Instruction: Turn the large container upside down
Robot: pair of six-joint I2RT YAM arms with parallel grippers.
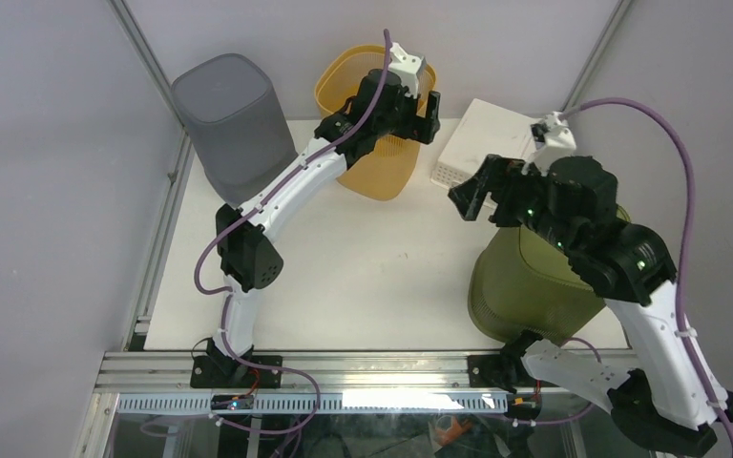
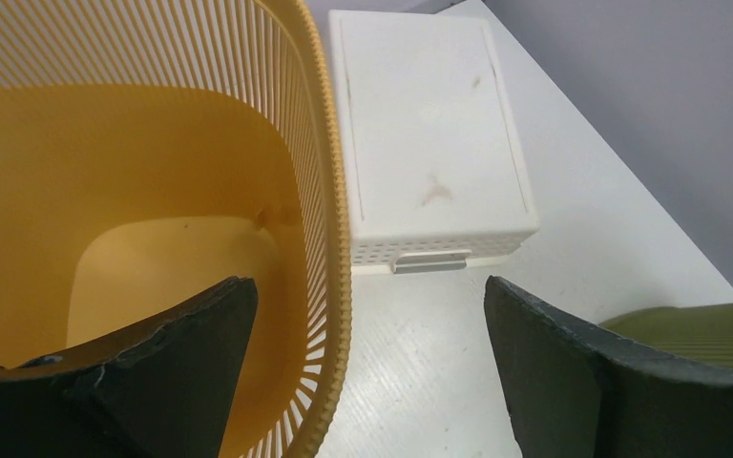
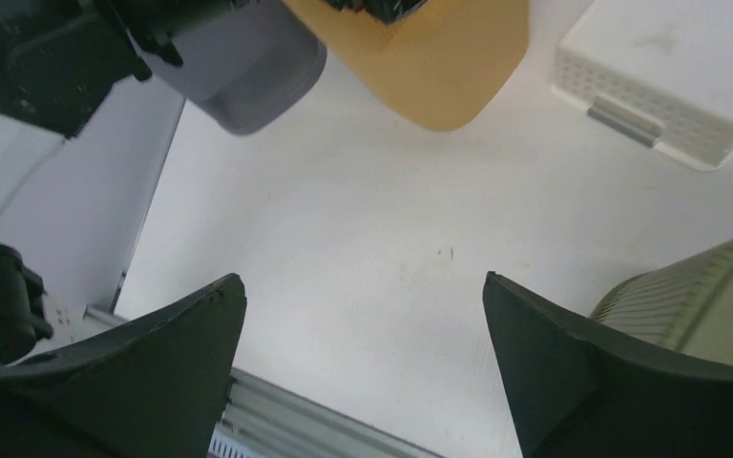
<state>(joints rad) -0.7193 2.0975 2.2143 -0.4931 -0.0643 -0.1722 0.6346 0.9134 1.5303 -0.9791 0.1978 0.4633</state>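
Observation:
The yellow slatted basket [image 1: 374, 162] stands upright with its mouth up at the back of the table. In the left wrist view I look down into it [image 2: 153, 191]. My left gripper [image 1: 399, 116] is open over its right rim. The jaws straddle the rim [image 2: 329, 191]: the left finger is inside the basket and the right finger is outside over the table, and neither touches it. My right gripper [image 1: 485, 203] is open and empty above the table, just left of the olive basket. Its fingers [image 3: 181, 353] frame bare table.
An olive basket [image 1: 525, 286] stands mouth down at the front right, under my right arm. A white perforated box [image 1: 482, 143] lies bottom up at the back right, close to the yellow basket. A grey bin [image 1: 229, 124] stands mouth down at the back left.

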